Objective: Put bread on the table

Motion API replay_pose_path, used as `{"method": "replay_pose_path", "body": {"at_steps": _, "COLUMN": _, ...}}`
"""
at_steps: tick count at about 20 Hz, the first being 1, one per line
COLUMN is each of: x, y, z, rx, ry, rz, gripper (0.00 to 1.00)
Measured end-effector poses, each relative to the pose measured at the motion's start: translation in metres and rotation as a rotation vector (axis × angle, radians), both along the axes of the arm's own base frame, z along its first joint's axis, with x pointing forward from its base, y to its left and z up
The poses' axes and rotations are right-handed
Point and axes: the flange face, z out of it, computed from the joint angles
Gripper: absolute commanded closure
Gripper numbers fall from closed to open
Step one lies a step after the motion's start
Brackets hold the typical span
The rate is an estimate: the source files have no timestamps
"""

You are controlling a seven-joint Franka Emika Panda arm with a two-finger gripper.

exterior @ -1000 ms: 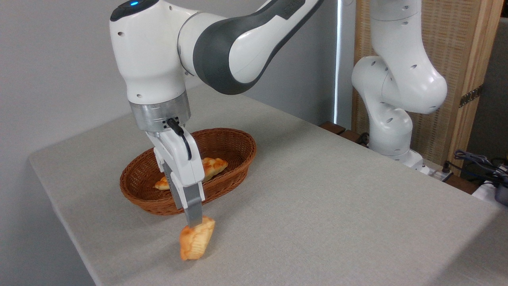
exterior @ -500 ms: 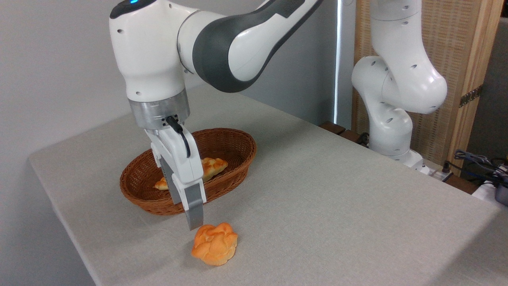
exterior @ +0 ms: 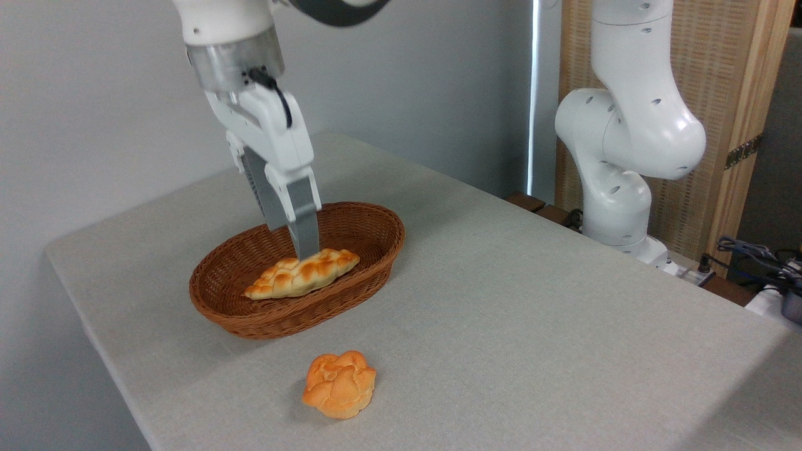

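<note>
The bread (exterior: 339,383), a small knotted golden-orange bun, lies alone on the grey-beige table (exterior: 539,326) near the front edge. It sits just in front of the wicker basket. My gripper (exterior: 305,245) hangs high above the basket, well up and to the left of the bun, with nothing in it. I see it nearly edge-on. Its grey fingers point down, their tips showing just over the braided loaf. It stands open.
An oval brown wicker basket (exterior: 376,266) holds a longer braided loaf (exterior: 302,274). The arm's white base (exterior: 617,207) stands at the table's far right edge, with cables (exterior: 752,254) and a wooden screen (exterior: 727,94) beyond it.
The gripper let go of the bun, which dropped and rolled flat onto the table. Then the gripper rose well above the basket.
</note>
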Motion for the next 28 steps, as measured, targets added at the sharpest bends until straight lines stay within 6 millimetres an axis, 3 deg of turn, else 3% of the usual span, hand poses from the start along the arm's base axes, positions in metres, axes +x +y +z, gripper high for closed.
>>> {"method": "replay_pose_path", "body": {"at_steps": 9, "x": -0.011, "y": 0.025, "z": 0.026, "rx": 0.039, "ry": -0.033, "rz": 0.017, "gripper": 0.00}}
{"method": "replay_pose_path", "body": {"at_steps": 16, "x": -0.030, "y": 0.022, "z": 0.018, "rx": 0.049, "ry": -0.009, "rz": -0.015, "gripper": 0.00}}
{"method": "replay_pose_path", "body": {"at_steps": 28, "x": -0.029, "y": 0.034, "z": 0.013, "rx": 0.050, "ry": 0.003, "rz": 0.007, "gripper": 0.00}}
